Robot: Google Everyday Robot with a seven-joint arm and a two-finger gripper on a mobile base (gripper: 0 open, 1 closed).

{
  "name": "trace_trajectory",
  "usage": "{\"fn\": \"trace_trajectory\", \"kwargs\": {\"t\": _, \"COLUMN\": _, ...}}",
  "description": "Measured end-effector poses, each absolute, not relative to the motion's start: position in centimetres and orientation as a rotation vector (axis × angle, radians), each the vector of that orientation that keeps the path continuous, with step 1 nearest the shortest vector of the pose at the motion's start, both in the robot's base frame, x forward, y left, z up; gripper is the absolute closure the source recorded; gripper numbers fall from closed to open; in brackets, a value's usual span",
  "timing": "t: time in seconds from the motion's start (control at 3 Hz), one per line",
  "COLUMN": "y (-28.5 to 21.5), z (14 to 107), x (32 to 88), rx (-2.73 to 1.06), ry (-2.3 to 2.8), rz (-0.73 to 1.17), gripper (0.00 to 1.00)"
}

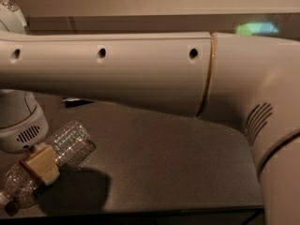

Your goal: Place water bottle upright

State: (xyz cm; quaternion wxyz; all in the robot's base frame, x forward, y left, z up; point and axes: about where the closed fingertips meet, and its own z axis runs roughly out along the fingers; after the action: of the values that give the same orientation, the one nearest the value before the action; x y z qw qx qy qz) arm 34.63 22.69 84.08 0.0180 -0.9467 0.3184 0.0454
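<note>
While the big white arm (117, 74) stretches across the upper half of the view from right to left, the gripper (41, 170) sits low at the left edge, right down at the dark worktop (178, 172). It hangs under a rounded white wrist housing (18, 125) with a patch of vent slots. Below that housing a tan block (43, 167) of the gripper lies across the middle of the water bottle (70, 142), touching its near side. What is on the far side of the bottle is hidden, so I cannot tell whether the jaws are closed on it or merely set around it.

The water bottle is not upright. It lies on its side on the worktop in the lower left corner, slanted, with its ribbed clear base end up and to the right of the gripper. Its neck end points down and to the left, where it reaches the picture's edge. A dark shadow (77, 191) spreads on the worktop just to the right of the gripper.

Farther back, just under the arm, a flat dark thing (77, 102) shows, too hidden to name. A green glow (257, 28) shows at the upper right, above the arm's thick joint.
</note>
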Motion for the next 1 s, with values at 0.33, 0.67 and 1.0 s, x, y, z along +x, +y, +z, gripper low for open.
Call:
{"fn": "trace_trajectory", "kwargs": {"t": 0.33, "y": 22.6, "z": 84.4, "x": 34.4, "rx": -2.936, "ry": 0.988, "rz": 0.12, "gripper": 0.64}}
{"fn": "trace_trajectory", "kwargs": {"t": 0.67, "y": 22.0, "z": 85.5, "x": 35.3, "rx": -2.908, "ry": 1.001, "rz": 0.106, "gripper": 0.87}}
{"fn": "trace_trajectory", "kwargs": {"t": 1.0, "y": 21.3, "z": 87.5, "x": 36.5, "rx": -2.838, "ry": 1.009, "rz": 0.118, "gripper": 1.0}}
